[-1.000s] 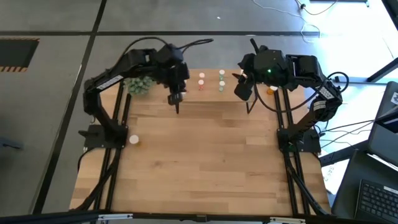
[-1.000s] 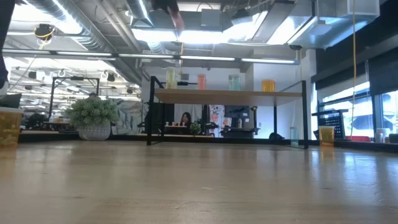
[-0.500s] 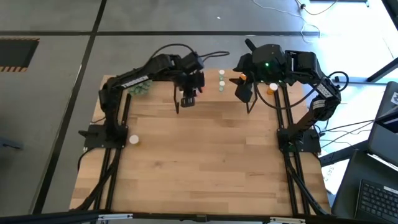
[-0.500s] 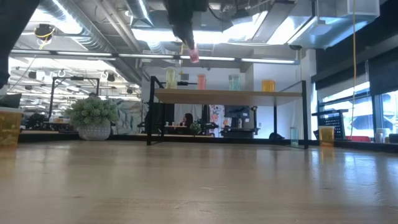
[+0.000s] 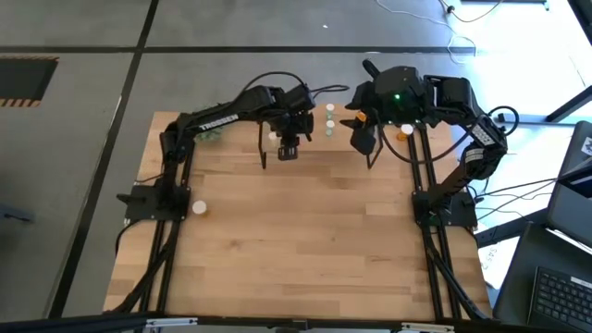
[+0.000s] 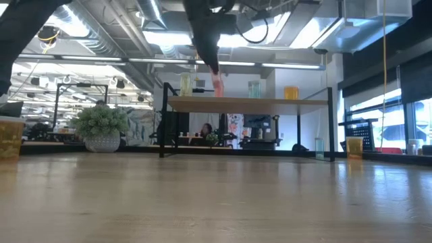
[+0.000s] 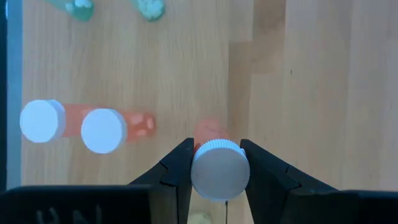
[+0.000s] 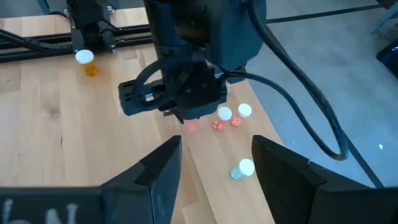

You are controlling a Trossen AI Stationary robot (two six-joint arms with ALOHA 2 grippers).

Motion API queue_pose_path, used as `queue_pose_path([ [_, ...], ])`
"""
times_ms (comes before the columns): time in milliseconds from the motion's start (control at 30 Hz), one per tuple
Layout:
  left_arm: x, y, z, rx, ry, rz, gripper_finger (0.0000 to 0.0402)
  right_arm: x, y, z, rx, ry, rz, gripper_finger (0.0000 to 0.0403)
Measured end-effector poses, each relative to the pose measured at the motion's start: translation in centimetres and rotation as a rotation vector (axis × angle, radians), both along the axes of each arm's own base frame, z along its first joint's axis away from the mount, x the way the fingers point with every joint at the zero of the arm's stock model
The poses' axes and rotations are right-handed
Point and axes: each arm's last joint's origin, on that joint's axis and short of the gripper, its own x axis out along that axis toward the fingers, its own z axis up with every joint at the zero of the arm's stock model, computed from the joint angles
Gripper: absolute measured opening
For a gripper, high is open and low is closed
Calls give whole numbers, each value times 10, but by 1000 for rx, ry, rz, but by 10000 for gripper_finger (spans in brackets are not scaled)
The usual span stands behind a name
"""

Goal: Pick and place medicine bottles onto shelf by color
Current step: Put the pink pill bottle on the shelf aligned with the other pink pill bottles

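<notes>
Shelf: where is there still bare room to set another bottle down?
Bare shelf board shows between the green bottle and the orange bottle, and beyond the orange one to the leg at that end. Crowded by the pink bottles, where the left gripper holds a pale-capped bottle.

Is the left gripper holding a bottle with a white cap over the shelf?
Yes: in the left wrist view the left gripper is shut on a white-capped pink bottle above the shelf, beside two pink bottles already there.
</notes>
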Motion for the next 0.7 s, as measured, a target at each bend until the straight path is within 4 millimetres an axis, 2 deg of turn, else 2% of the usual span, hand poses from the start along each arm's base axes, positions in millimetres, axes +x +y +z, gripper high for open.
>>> queue_pose_path([
  [333, -9, 16, 1, -23, 3, 34, 110, 0, 0, 0, -6, 4, 9, 198],
  [700, -10, 16, 0, -52, 9, 26, 110, 0, -1, 0, -43, 12, -25, 198],
])
